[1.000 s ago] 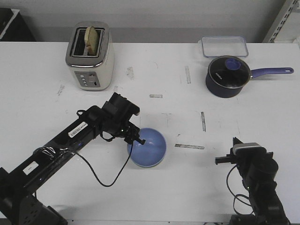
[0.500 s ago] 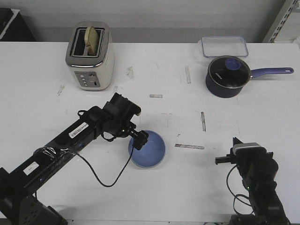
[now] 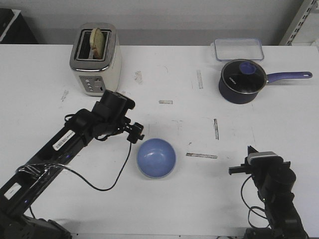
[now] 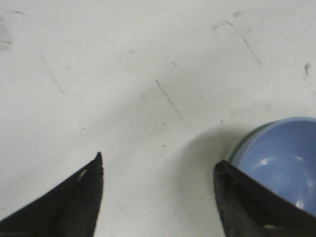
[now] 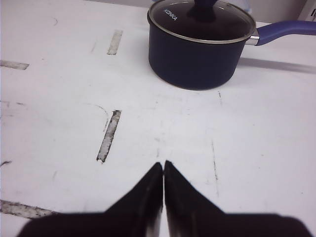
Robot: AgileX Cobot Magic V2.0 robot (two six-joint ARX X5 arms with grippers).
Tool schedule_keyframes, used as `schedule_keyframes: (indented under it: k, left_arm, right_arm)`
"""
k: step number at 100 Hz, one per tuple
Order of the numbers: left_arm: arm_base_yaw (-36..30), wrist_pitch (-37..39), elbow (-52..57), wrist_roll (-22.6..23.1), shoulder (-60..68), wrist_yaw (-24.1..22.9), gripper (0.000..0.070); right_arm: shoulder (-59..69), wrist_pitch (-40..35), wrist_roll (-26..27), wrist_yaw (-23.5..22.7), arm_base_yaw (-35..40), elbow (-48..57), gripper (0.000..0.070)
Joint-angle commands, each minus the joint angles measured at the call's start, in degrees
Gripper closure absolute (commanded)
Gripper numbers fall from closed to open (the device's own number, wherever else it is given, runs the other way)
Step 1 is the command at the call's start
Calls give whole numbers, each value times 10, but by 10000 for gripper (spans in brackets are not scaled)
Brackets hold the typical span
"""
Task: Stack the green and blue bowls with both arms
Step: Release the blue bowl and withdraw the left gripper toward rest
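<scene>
On the worktop [image 3: 164,209] the blue bowl [image 3: 156,158] appears already nested in the green bowl [image 4: 236,148]. My left gripper [image 3: 136,131] hangs spread just beside it; I'd back off without nudging. Right gripper [image 5: 163,174] is pressed together, well apart.

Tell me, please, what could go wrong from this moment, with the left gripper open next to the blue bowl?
1. The left gripper is open and close to the blue bowl; a sideways swing could knock the bowl across the table.
2. In the left wrist view a thin green edge shows under the blue rim, so the bowls seem stacked; a bump might tilt or separate them.
3. The toaster stands just behind the left arm, so pulling back carelessly might hit it.
</scene>
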Motion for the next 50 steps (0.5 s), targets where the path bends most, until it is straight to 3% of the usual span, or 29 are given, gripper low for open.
schedule_keyframes:
  k: [1,14,26,39,50]
  left_arm:
    - [14,1,13,2,-6,-15,479]
    - [59,-17,13,2,-31,-16,568]
    - [104,-62,13,2,-50,-17,699]
    - [160,-108,7,-2,-65,-17,700]
    - [205,-89,-56,-7,-107,-17,700]
  right_arm:
    - [3,6,8,0,1,2,700]
    - [3,6,8,0,1,2,700]
    - [3,6,8,0,1,2,700]
    - [3,6,7,0,1,2,700]
    - [3,6,8,0,1,2,700]
